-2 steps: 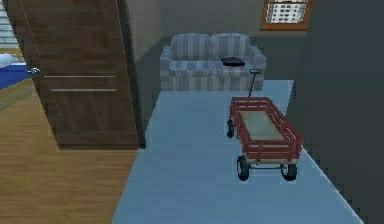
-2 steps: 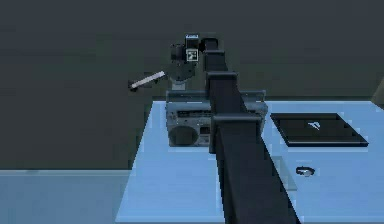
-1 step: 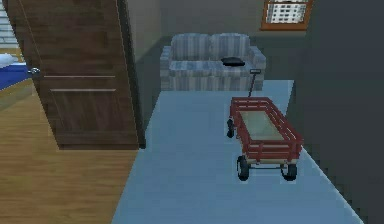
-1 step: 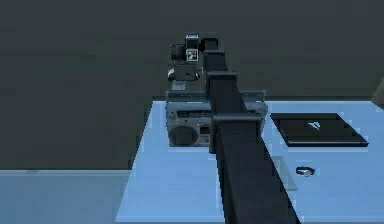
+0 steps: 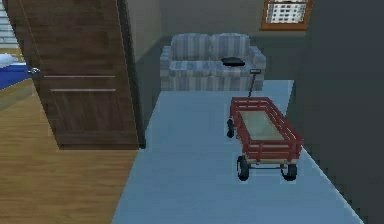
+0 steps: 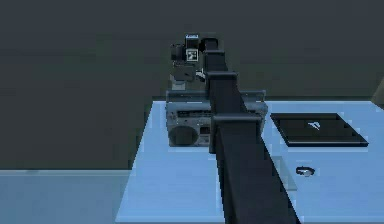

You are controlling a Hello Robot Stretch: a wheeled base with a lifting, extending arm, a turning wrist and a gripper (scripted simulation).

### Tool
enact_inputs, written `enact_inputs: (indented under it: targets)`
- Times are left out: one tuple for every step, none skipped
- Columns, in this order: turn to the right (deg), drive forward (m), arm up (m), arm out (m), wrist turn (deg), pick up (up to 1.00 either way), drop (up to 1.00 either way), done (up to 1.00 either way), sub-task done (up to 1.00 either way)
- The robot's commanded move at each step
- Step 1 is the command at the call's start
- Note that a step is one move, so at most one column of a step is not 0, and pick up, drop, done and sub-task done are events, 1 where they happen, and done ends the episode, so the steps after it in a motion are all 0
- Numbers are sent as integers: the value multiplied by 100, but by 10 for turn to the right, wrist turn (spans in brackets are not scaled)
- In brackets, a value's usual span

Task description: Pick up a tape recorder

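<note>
A grey tape recorder [image 6: 190,127] with round speaker grilles stands on a pale blue tabletop [image 6: 150,180] in the arm side view. My arm's dark bar [image 6: 240,150] crosses over its right half. The gripper [image 6: 187,62] sits at the bar's far end beside the white marker squares, against a dark wall just beyond the recorder. Its far end is hard to make out, so I cannot tell whether it holds anything.
A flat black item [image 6: 320,130] and a small round thing [image 6: 306,171] lie on the tabletop right of the arm. In the forward view a red wagon [image 5: 262,135] stands on blue carpet before a striped sofa [image 5: 213,62]. A wooden door [image 5: 85,75] stands at the left and a dark wall [image 5: 345,90] at the right.
</note>
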Motion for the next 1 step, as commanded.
enact_inputs:
  targets:
    - [0,0,-26,0,0,0,0,0,0]
